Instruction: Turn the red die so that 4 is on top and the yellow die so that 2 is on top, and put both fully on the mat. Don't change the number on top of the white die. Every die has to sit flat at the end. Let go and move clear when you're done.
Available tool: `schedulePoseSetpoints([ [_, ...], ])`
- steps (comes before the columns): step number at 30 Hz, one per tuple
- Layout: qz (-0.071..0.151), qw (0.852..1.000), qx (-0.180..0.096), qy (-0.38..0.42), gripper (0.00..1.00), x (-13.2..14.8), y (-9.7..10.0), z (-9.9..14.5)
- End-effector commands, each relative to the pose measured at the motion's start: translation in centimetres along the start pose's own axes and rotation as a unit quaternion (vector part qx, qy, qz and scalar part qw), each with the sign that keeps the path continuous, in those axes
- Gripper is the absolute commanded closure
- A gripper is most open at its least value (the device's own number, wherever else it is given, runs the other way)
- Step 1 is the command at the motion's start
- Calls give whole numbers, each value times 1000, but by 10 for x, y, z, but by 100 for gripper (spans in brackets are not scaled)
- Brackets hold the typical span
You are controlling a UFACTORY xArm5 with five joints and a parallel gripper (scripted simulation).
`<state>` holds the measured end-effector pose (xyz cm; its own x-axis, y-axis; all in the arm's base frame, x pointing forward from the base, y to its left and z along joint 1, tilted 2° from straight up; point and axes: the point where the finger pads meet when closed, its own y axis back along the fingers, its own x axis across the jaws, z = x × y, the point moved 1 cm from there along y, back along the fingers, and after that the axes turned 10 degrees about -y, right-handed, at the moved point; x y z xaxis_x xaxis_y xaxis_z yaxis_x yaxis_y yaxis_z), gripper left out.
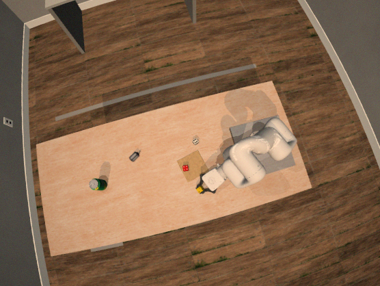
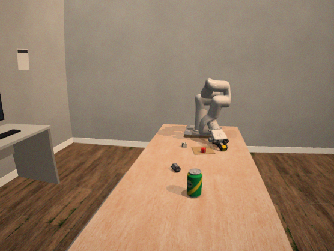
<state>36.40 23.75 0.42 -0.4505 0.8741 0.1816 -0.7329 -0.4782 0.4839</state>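
Note:
The red die (image 1: pixel 185 167) sits flat on the small brown mat (image 1: pixel 191 165); it also shows in the side view (image 2: pixel 203 149) on the mat (image 2: pixel 203 150). The white die (image 1: pixel 195 140) lies on the table just beyond the mat, also in the side view (image 2: pixel 184 145). My gripper (image 1: pixel 201 189) is low at the table, just off the mat's near corner, and is shut on the yellow die (image 1: pixel 199 189). In the side view the gripper (image 2: pixel 223 146) holds the yellow die (image 2: pixel 224 147) right of the mat. The die's top number is too small to read.
A green soda can (image 1: pixel 98 184) stands upright at the table's left part, also in the side view (image 2: pixel 194 182). A small dark grey object (image 1: pixel 134 156) lies between the can and the dice. The arm's base plate (image 1: pixel 263 147) is at the table's right end.

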Motion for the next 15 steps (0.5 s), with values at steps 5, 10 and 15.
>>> schedulePoseSetpoints([
  [5,0,1000,-1,0,73,0,0,1],
  [10,0,1000,-1,0,73,0,0,1],
  [15,0,1000,-1,0,69,0,0,1],
])
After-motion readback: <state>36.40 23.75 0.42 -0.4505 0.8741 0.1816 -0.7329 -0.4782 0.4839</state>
